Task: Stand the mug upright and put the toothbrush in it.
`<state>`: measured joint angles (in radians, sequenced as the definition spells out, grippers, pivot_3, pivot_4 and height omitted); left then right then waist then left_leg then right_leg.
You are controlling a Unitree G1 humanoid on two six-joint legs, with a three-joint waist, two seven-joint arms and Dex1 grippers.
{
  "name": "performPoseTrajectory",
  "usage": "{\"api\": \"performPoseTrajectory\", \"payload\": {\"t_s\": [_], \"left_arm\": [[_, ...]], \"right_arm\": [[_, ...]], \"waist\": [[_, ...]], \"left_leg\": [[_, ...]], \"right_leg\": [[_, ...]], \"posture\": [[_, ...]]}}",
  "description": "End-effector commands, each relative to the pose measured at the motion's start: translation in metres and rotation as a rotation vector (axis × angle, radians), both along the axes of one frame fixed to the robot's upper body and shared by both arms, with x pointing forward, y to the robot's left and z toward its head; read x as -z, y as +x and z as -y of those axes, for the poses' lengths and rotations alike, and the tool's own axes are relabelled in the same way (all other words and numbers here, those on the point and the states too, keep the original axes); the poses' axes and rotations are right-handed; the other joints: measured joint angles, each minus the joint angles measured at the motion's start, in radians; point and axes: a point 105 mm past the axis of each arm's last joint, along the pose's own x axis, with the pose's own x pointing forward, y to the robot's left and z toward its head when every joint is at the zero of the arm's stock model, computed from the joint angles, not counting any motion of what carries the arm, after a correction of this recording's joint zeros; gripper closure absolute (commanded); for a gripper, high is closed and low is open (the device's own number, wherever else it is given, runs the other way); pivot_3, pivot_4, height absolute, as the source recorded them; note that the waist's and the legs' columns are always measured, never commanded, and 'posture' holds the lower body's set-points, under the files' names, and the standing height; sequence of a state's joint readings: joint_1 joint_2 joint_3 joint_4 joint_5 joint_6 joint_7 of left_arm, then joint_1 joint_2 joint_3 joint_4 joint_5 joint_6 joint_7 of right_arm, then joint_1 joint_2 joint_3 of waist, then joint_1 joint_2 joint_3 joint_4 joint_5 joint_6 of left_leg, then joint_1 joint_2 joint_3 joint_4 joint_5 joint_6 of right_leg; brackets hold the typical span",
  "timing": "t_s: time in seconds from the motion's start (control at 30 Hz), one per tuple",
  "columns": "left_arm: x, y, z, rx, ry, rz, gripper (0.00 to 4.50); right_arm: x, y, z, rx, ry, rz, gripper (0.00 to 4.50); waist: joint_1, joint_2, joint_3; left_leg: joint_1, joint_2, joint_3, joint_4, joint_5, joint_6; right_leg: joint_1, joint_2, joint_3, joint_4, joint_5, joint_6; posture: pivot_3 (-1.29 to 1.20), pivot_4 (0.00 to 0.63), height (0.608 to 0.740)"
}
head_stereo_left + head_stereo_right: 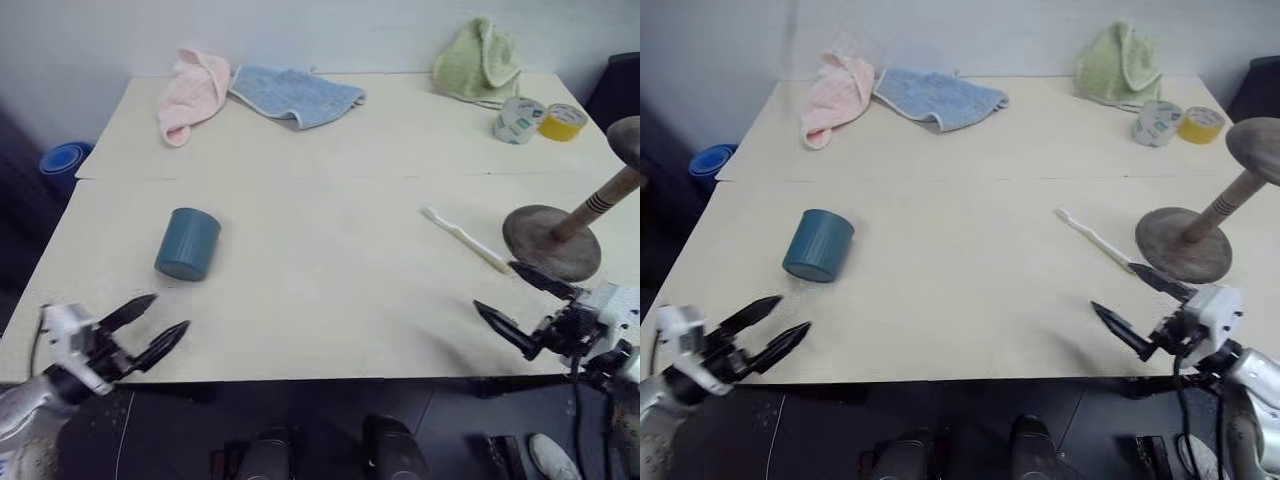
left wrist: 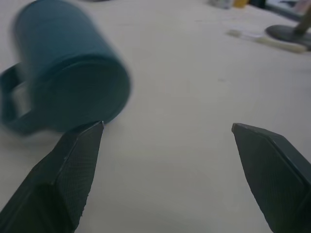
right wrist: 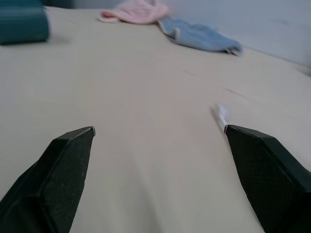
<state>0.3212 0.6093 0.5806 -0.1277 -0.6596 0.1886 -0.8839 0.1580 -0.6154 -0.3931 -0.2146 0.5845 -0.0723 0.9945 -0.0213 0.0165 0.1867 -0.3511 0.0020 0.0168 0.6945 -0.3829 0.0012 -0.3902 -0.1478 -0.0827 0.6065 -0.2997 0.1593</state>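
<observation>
Teal mug lies on its side on the left part of the table. White toothbrush lies flat at the right, near a wooden stand. Left gripper and right gripper both stand wide open, holding nothing, at the near edge.

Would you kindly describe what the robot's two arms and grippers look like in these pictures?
Each arm is silver-grey metal and ends in a white block at the wrist. The left gripper and the right gripper each carry two black, pointed, wedge-shaped fingers; the wrist views show a fine cross-hatched texture on the fingers' inner faces. Thin black cables run beside both wrists.
</observation>
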Motion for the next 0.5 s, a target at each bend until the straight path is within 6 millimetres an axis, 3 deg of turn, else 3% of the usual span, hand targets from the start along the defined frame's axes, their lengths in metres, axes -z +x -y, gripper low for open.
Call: {"api": "performPoseTrajectory", "payload": {"t_s": [0.03, 0.13, 0.27, 0.33, 0.5], "left_arm": [[0.0, -0.015, -0.057, -0.221, 0.061, -0.055, 0.0], [0.005, -0.012, -0.077, -0.359, 0.059, -0.146, 0.0], [-0.023, 0.025, -0.048, -0.314, -0.09, -0.154, 0.0], [-0.027, 0.046, -0.033, -0.302, -0.113, -0.253, 0.0], [-0.035, 0.09, -0.031, -0.398, -0.081, -0.38, 0.0]], "right_arm": [[-0.006, -0.006, -0.031, -0.128, 0.012, 0.029, 0.05], [-0.004, -0.007, -0.04, -0.178, -0.023, 0.04, 0.05], [-0.001, -0.001, -0.04, -0.191, -0.052, 0.057, 0.05], [0.0, 0.001, -0.041, -0.205, -0.058, 0.059, 0.05], [-0.004, 0.011, -0.043, -0.205, -0.037, 0.089, 0.05]], "waist": [[0.019, -0.001, 0.0], [0.041, -0.002, -0.001], [0.053, -0.005, -0.002], [0.053, -0.008, -0.003], [0.042, -0.009, -0.004]], "left_leg": [[0.0, 0.0, -0.001, 0.0, 0.0, 0.0], [-0.002, -0.003, -0.003, 0.002, -0.001, 0.002], [-0.001, -0.004, -0.008, 0.005, -0.001, 0.003], [-0.001, -0.003, -0.014, 0.005, -0.001, 0.002], [0.0, -0.004, -0.016, 0.004, -0.001, 0.002]], "right_leg": [[0.0, 0.0, 0.0, 0.0, 0.0, 0.0], [0.0, -0.001, 0.0, -0.001, 0.0, 0.0], [0.005, -0.001, 0.001, -0.002, 0.0, 0.0], [0.007, -0.001, 0.001, -0.001, 0.0, 0.0], [0.008, -0.001, 0.0, 0.0, 0.0, 0.0]], "posture": [[0.0, 0.15, 0.74], [0.0, 0.15, 0.74], [0.0, 0.15, 0.74], [0.0, 0.15, 0.74], [0.0, 0.15, 0.74]]}}
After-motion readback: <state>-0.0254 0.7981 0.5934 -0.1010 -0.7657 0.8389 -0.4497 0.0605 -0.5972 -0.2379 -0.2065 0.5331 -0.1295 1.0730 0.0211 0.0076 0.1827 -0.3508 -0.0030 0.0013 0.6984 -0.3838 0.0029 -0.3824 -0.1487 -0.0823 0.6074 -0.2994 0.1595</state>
